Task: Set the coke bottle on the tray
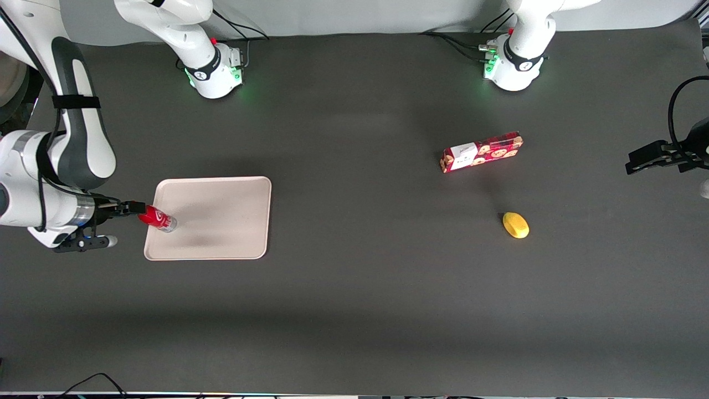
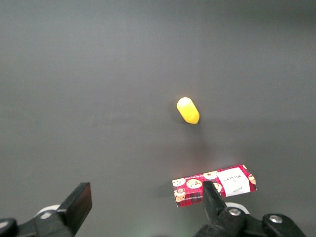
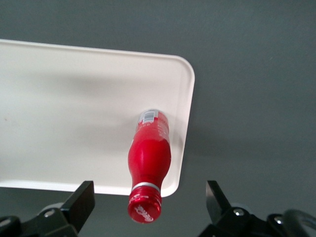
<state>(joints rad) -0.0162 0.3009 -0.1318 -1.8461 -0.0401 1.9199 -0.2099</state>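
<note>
The coke bottle (image 1: 157, 218), slim and red with a red cap, stands with its silvery base on the beige-pink tray (image 1: 221, 216), close to the rim at the working arm's end. In the right wrist view the coke bottle (image 3: 149, 158) rises from the tray (image 3: 69, 123) toward the camera. Its cap sits between the two fingers with a wide gap on each side. My gripper (image 1: 133, 209) hovers at that tray edge above the bottle's top. The gripper (image 3: 149, 203) is open and touches nothing.
A long red cookie box (image 1: 481, 152) and a small yellow object (image 1: 515, 225) lie toward the parked arm's end of the dark table. Both also show in the left wrist view: the box (image 2: 215, 185) and the yellow object (image 2: 188, 110).
</note>
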